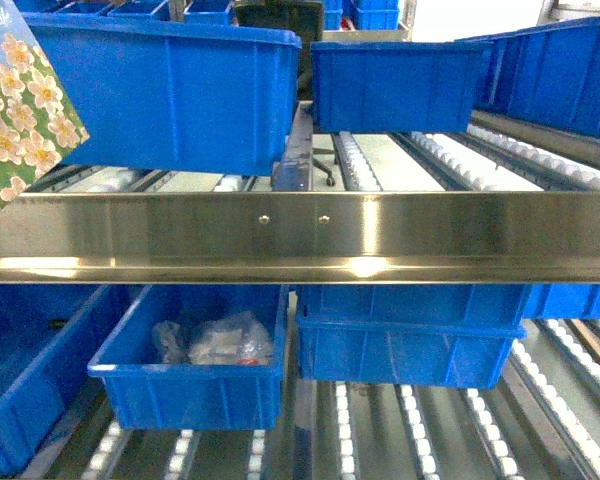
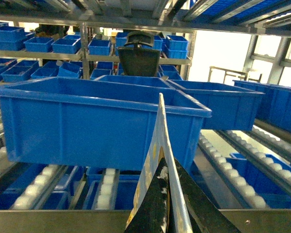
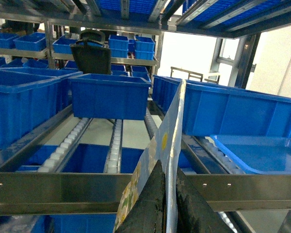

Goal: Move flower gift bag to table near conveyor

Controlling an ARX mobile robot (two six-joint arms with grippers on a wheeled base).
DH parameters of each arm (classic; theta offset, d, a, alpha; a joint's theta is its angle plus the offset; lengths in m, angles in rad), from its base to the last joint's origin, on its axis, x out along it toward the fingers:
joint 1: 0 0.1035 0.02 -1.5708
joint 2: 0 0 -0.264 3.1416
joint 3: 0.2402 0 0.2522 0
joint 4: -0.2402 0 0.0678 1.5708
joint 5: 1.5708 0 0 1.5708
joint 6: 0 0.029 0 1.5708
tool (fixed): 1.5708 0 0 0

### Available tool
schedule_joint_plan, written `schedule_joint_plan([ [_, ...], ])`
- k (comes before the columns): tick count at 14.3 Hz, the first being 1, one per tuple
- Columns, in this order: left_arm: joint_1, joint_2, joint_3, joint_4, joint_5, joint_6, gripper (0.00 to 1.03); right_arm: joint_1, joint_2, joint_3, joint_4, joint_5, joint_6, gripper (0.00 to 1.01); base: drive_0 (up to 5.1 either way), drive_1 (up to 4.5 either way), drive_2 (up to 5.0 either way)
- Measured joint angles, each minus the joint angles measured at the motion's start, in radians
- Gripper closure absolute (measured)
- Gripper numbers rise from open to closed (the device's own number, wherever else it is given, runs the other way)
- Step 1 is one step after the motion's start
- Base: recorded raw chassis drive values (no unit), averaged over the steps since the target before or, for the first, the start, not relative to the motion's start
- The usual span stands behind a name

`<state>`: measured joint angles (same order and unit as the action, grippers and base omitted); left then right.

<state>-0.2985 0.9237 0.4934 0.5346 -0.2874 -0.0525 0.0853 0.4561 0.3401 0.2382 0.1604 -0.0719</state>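
A stainless-steel conveyor rack (image 1: 300, 238) with sloped tracks of small white plastic rollers (image 1: 345, 440) fills the head view, its brushed metal crossbar running level across the middle, and both wrist views show further shelves of blue bins receding toward bright windows. At the far left of the head view, the flat paper flower gift bag (image 1: 20, 110), printed with pale blossoms on green, hangs tilted in front of the rack's upper level. Behind it sits a large, smooth-walled blue plastic bin (image 1: 170, 90) on the rollers, with a smaller blue plastic bin (image 1: 395, 85) to its right. On the lower level, a blue rectangular bin (image 1: 190, 375) holds crumpled clear plastic packets (image 1: 215, 342). In its wrist view the left gripper (image 2: 166, 204) is clamped on the bag's thin edge, dark fingers on either side; the right gripper (image 3: 165, 204) pinches the bag edge likewise.
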Motion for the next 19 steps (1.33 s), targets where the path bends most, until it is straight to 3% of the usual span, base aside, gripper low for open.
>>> schedule_joint_plan([
  [13, 0.000, -0.001, 0.000, 0.000, 0.000, 0.000, 1.01, 0.000, 0.001, 0.000, -0.002, 0.000, 0.000, 0.98, -4.7, 0.88, 3.8],
  [19, 0.000, -0.002, 0.000, -0.002, 0.000, 0.000, 1.01, 0.000, 0.000, 0.000, -0.002, 0.000, 0.000, 0.98, -5.0, 2.31, 2.6],
])
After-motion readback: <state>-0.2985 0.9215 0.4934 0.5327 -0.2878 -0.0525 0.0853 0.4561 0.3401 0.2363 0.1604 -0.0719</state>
